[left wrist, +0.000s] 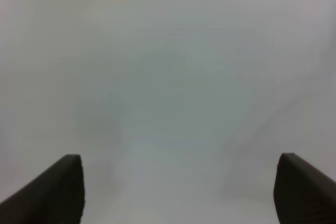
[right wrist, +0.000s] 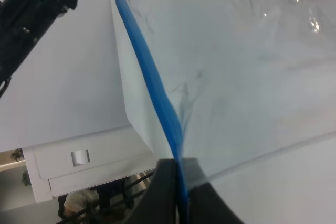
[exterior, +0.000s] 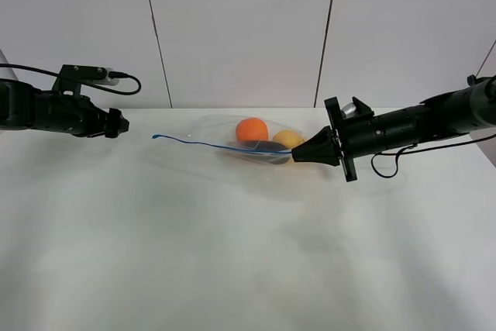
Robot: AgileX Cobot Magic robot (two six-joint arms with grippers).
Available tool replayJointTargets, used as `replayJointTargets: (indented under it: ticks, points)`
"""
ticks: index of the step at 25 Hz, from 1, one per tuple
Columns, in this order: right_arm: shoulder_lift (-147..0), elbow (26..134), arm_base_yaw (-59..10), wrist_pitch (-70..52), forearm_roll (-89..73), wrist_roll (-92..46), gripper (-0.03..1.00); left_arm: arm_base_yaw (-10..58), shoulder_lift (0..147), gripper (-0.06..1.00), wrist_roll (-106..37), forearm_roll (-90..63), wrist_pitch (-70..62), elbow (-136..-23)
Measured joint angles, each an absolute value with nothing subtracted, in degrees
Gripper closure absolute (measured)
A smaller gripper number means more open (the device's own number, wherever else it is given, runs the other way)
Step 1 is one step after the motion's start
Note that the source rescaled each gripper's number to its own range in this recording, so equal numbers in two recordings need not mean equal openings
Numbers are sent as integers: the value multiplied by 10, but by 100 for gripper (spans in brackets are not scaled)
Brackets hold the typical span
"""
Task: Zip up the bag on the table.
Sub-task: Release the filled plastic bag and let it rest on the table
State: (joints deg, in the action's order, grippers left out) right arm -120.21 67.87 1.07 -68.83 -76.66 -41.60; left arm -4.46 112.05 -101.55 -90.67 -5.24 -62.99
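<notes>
The clear plastic bag (exterior: 232, 149) lies at the back middle of the white table (exterior: 232, 253). An orange (exterior: 252, 129), a yellow pear (exterior: 287, 139) and a dark eggplant (exterior: 267, 146) show through it. Its blue zipper strip (exterior: 209, 145) runs from the left end to my right gripper (exterior: 295, 157), which is shut on the strip's right end; the right wrist view shows the strip (right wrist: 149, 72) pinched between the fingertips (right wrist: 167, 184). My left gripper (exterior: 124, 123) is open and empty, held above the table a little left of the strip's left end.
A grey panelled wall (exterior: 240, 29) stands behind the table. The left wrist view shows only bare white tabletop (left wrist: 168, 87) between the two fingertips (left wrist: 63, 182). The left arm (right wrist: 31, 9) shows beyond the bag in the right wrist view.
</notes>
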Motion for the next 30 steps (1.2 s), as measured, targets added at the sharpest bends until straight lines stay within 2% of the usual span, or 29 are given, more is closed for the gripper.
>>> replayJointTargets:
  ticks: [6, 9, 13, 17, 21, 24, 30]
  points:
    - [-1202, 679, 11, -688, -767, -416, 96, -78, 1120, 2, -1006, -904, -209, -630]
    - [-1202, 679, 11, -689, -767, -416, 96, -106, 1120, 2, -958, -816, -303, -632]
    - [-1202, 679, 11, -689, -767, -416, 96, -120, 1120, 3, -759, -618, -352, -654]
    - [-1202, 679, 11, -689, -767, -417, 96, -121, 1120, 6, -436, -364, -415, -712]
    - [-1202, 679, 11, -689, -767, -418, 96, -121, 1120, 6, -185, -171, -483, -783]
    - [-1202, 679, 11, -689, -766, -423, 96, -121, 1120, 6, -105, -108, -545, -830]
    - [-1202, 679, 11, -673, -732, -428, 90, -113, 1120, 7, -85, -106, -642, -884]
